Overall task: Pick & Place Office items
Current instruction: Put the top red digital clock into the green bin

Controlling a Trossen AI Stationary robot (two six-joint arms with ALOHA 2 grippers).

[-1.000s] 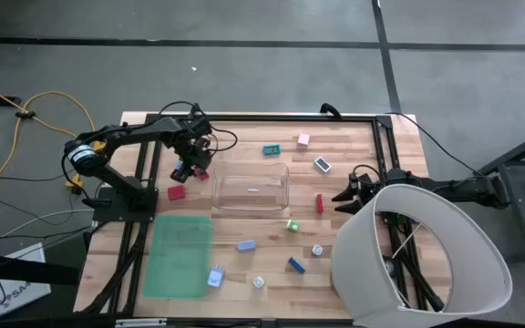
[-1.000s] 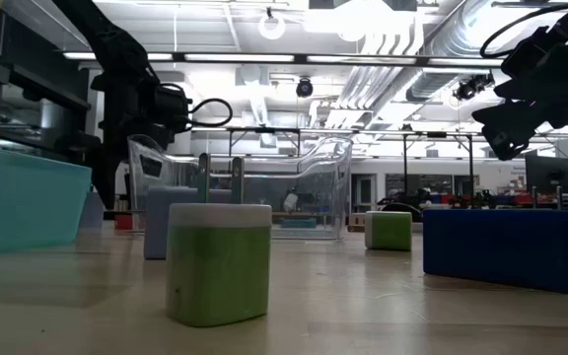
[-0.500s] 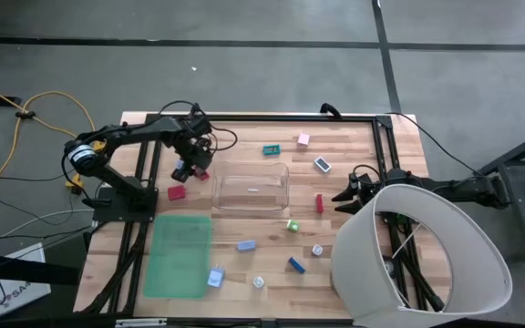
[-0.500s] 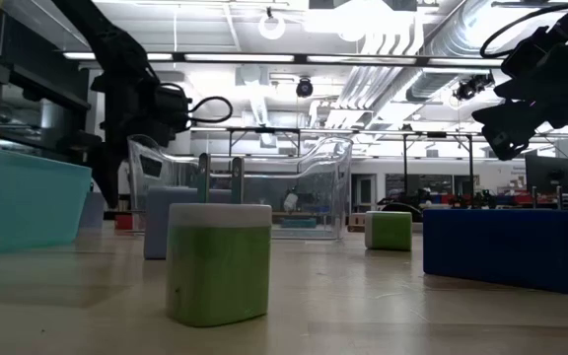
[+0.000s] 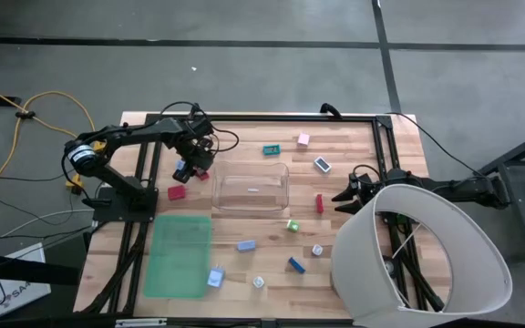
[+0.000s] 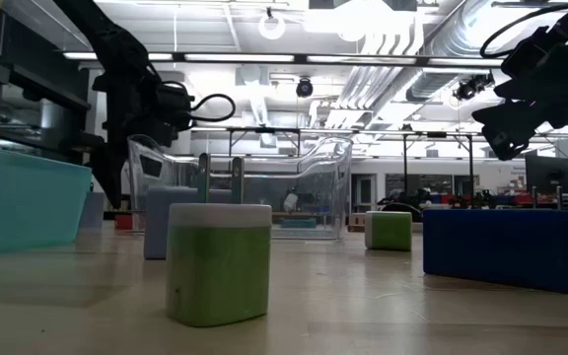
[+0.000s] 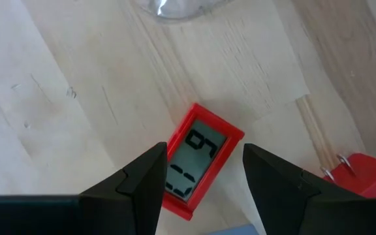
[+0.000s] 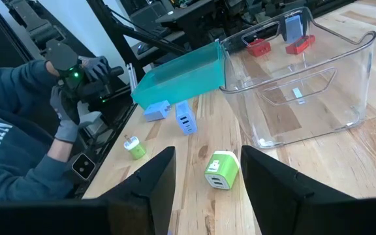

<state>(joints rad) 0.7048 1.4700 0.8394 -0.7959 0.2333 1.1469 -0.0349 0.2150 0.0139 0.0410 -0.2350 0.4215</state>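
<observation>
Since a second ago we see almost nothing shifted: only the cable loop by the left arm's wrist sits slightly differently, while both arms and every piece stay put.

We take the clear bin as our landmark. The left gripper hangs over the table just off the bin's far left corner, its fingers apart and straddling a small red calculator-like piece that lies flat on the wood; we see gaps between the fingers and the piece, so nothing is clamped. A red clip-like piece lies left of the bin.

The right gripper waits to the right of the bin, raised above the table, fingers apart and empty.

The other office items lie scattered around the bin: a teal piece and a pink one beyond it, a red bar just to its right, a green-and-white cube near its right front corner, and blue pieces farther toward the front. The green open bin lies in front of the bin, to its left.

A person in a dark sweatshirt shows beyond the table, holding a controller.
</observation>
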